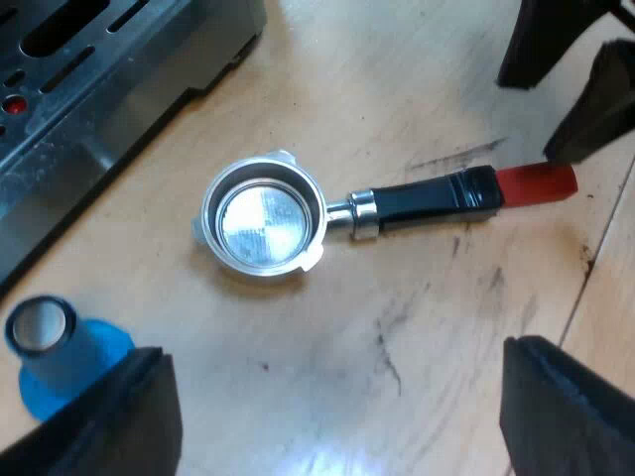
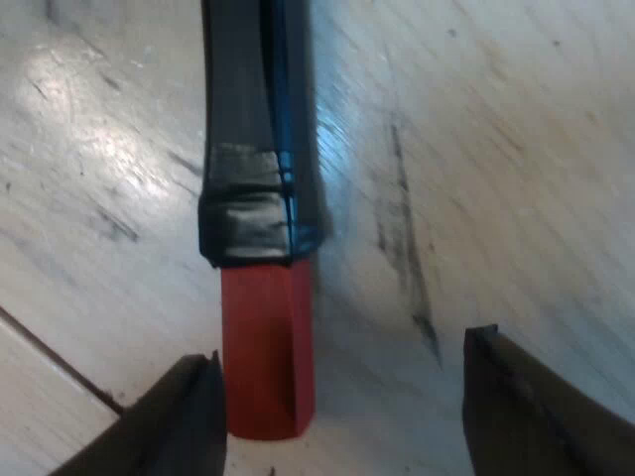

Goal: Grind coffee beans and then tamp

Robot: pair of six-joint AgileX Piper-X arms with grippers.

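Right wrist view — right gripper spread around red-ended holder.

Bright, soft glare on the table

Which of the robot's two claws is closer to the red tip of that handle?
Right. The right gripper sits at the red end, which lies between its open fingers, unclamped. The left gripper hangs open farther off, above the table near the holder.
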